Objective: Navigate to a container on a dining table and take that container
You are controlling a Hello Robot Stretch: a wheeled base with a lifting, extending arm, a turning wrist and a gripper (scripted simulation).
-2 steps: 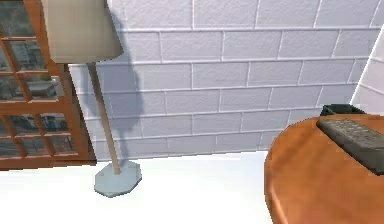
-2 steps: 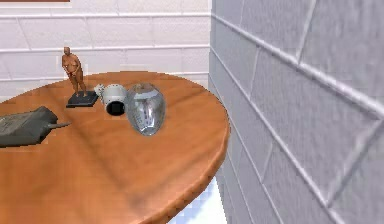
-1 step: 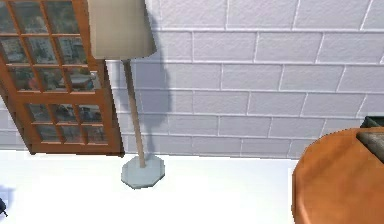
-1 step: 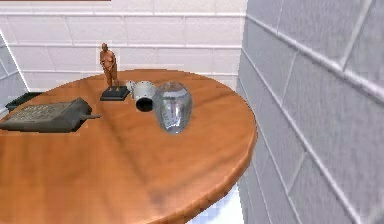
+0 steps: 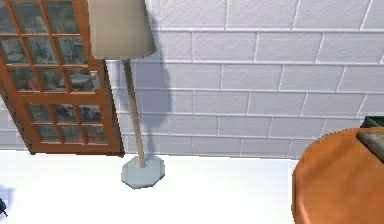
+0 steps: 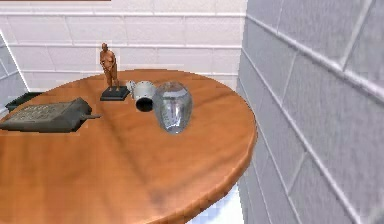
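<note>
I see the glass container (image 6: 173, 106) upright near the far edge of the round wooden dining table (image 6: 120, 170), with a small statuette (image 6: 108, 66) at that edge. White brick walls (image 6: 320, 90) stand close. A floor lamp (image 5: 128, 60) is ahead. I cannot tell the gripper's state.

- A floor lamp with cream shade and thin pole (image 5: 128, 60) stands before the white brick wall (image 5: 270, 70).
- A brown wooden door with glass panes (image 5: 50, 75) is at left.
- The edge of a round orange-brown wooden table (image 5: 340, 185) is at lower right.
</note>
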